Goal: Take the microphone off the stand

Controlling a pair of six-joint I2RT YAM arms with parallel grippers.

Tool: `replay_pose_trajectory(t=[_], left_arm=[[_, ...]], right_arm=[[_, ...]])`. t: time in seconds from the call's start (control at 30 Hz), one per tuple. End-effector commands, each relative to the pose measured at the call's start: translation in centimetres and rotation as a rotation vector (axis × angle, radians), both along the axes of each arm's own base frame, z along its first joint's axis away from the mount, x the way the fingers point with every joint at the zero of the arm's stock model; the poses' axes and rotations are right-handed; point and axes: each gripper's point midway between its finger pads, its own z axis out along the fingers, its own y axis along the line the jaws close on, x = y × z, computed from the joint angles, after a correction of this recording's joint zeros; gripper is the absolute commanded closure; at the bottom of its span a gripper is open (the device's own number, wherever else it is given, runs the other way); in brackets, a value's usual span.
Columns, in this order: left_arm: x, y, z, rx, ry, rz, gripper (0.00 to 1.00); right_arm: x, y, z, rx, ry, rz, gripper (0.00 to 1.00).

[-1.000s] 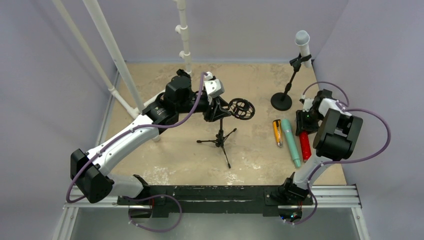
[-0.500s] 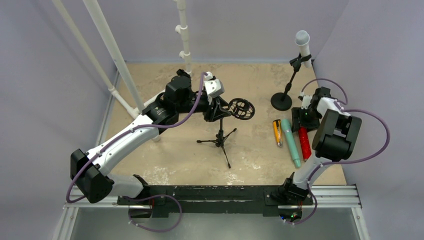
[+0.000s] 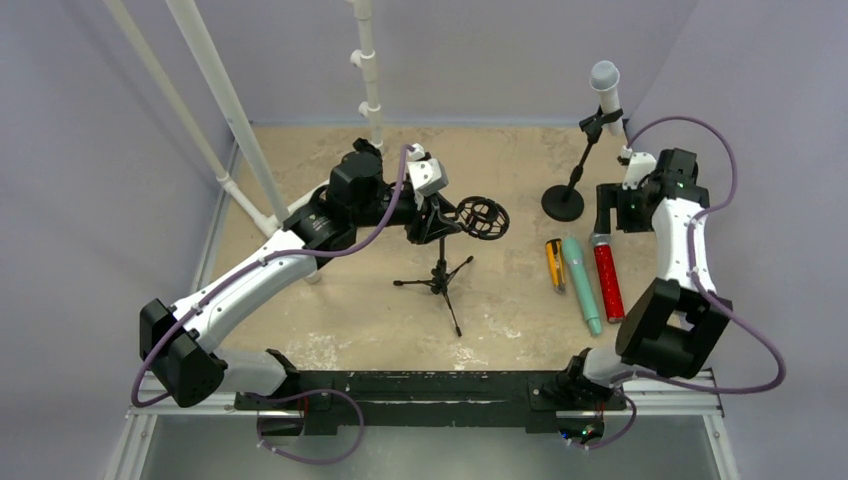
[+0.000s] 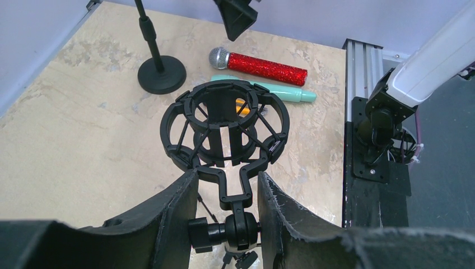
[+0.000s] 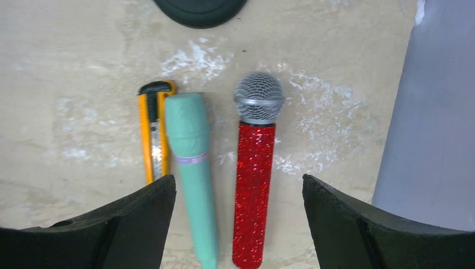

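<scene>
**Top view:** At centre, the left gripper (image 3: 432,216) is clamping the neck of the empty shock mount (image 3: 484,217) atop the tripod stand (image 3: 440,280), apparently to steady the light tripod. At 3 o'clock, the right gripper (image 3: 610,212) is hanging with its jaws apart above the head of the red microphone (image 3: 607,278). The microphone is lying free on the table (image 3: 500,330), so the removal looks done. Its long axis is running from 12 to 6 o'clock, with the grille at 12. It is lying alongside a teal microphone (image 3: 581,285) and an orange utility knife (image 3: 554,265). At 1 o'clock a grey-headed microphone (image 3: 604,80) is sitting in a round-base stand (image 3: 563,202).

**Left wrist view:** The fingers (image 4: 173,218) are pressing in on either side of the mount's swivel joint. The cradle (image 4: 224,126) is holding nothing. Beyond it, the red microphone (image 4: 263,64) is lying crosswise, with its grille at 9 o'clock and its tail at 3.

**Right wrist view:** The right gripper (image 5: 238,188) is standing wide, touching nothing. The red microphone (image 5: 255,185) is lying directly beneath, with its grille at 12 o'clock. It is parallel to the teal microphone (image 5: 193,168) and just apart from it, and the knife (image 5: 154,134) is lying beyond that at 9.
</scene>
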Motion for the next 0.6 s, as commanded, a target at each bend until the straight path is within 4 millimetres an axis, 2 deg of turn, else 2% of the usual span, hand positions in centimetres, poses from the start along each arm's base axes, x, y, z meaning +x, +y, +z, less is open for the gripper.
replay_pose_trajectory(t=[0.0,0.1,0.2,0.4,0.57], left_arm=[[0.5,1.2,-1.2,0.055,-0.011,0.038,1.00],[0.4,0.9,-0.8,0.049,-0.004,0.022,1.00],[0.3,0.5,0.0,0.032,0.003,0.008,1.00],[0.6,-0.1,1.5,-0.006,0.030,0.012,1.00],[1.2,-0.7,3.3,-0.030,0.036,0.017,1.00]], right_arm=[[-1.4,4.3,5.8,0.108,-0.157,0.142,0.20],[-2.9,9.0,8.9,0.250,-0.256,0.319,0.20],[-4.5,13.5,10.9,0.354,-0.327,0.489,0.21],[-7.5,20.0,11.6,0.453,-0.423,0.793,0.23],[-8.8,23.4,11.3,0.549,-0.498,0.940,0.23]])
